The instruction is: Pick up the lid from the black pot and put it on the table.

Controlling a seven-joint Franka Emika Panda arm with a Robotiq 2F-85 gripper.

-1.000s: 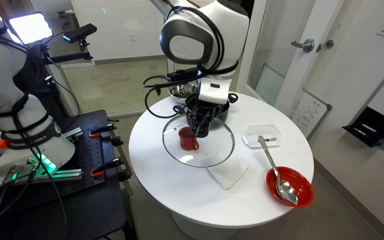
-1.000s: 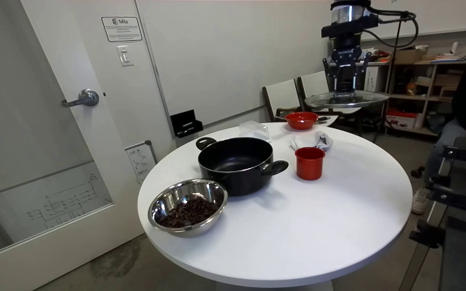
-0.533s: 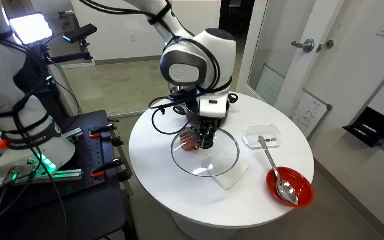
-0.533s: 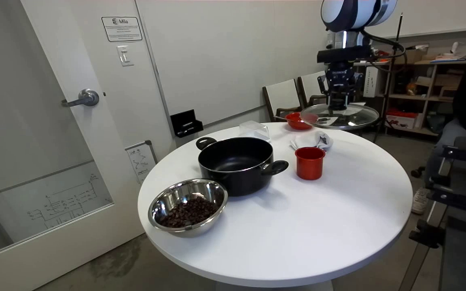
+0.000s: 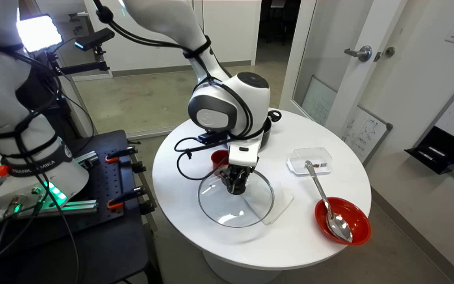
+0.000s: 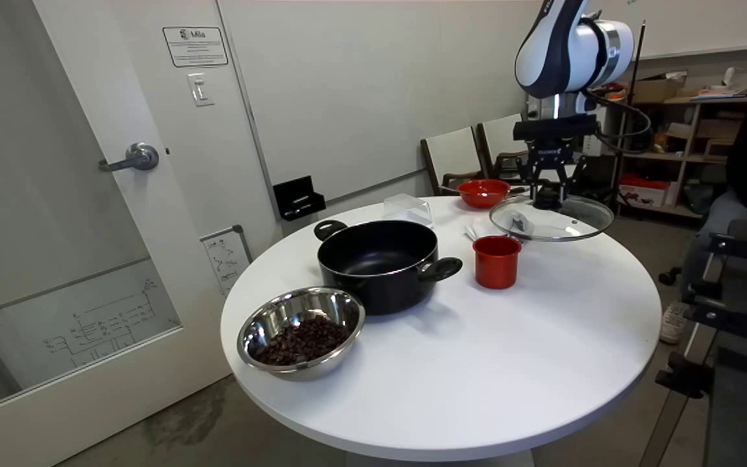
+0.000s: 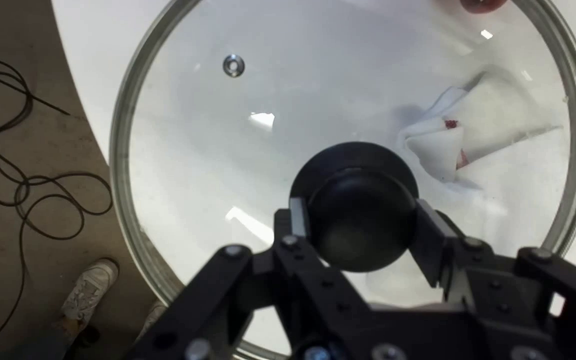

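The round clear glass lid [image 5: 221,207] hangs over the white table [image 5: 183,225], above part of a white cloth. In an exterior view the lid [image 6: 571,228] is slightly tilted, past the red cup and apart from the table. My gripper [image 6: 547,200] is shut on the lid's dark centre knob. In the wrist view the two fingers of the gripper [image 7: 360,220] press the knob from both sides, and the lid's glass [image 7: 208,150] spreads around it. The black pot [image 6: 380,288] stands uncovered and looks empty inside. The arm hides most of the pot [image 5: 267,133] in an exterior view.
A red cup [image 6: 497,264] stands beside the pot. A metal bowl [image 6: 341,363] of dark beans stands against the pot. A white cloth [image 5: 284,205], a clear plastic box [image 5: 311,159] and a red bowl [image 5: 360,225] with a spoon are on the table.
My gripper has come down with the lid, from high above the table to low over it. The lid moved almost straight down. The other objects have not moved.
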